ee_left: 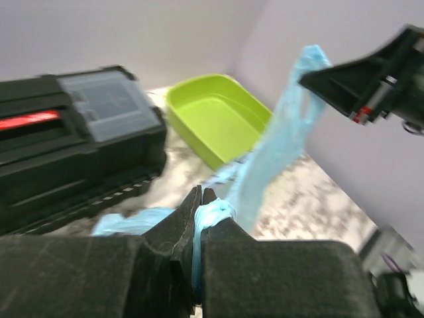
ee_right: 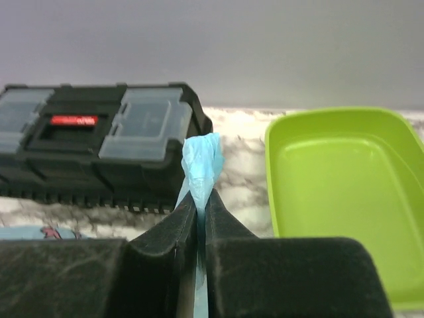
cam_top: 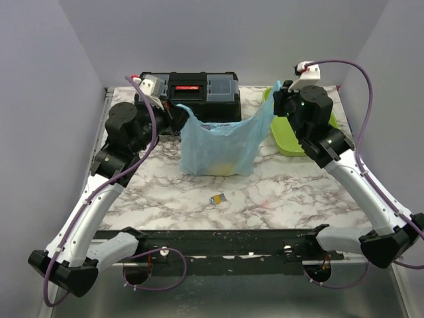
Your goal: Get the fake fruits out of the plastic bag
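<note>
The light-blue plastic bag (cam_top: pixel 217 144) hangs stretched between both grippers above the marble table. My left gripper (cam_top: pixel 177 114) is shut on the bag's left handle (ee_left: pixel 211 213). My right gripper (cam_top: pixel 277 98) is shut on the right handle (ee_right: pixel 201 167), held higher. A yellow fruit (cam_top: pixel 225 165) shows faintly through the bottom of the bag; the other fruits are hidden inside it. In the left wrist view the right handle (ee_left: pixel 285 132) runs up to the right gripper (ee_left: pixel 311 74).
A black toolbox (cam_top: pixel 195 91) stands at the back behind the bag. A lime-green tray (cam_top: pixel 291 140) lies at the back right, under the right arm. A tiny yellow-and-silver block (cam_top: pixel 218 198) lies on the table in front of the bag.
</note>
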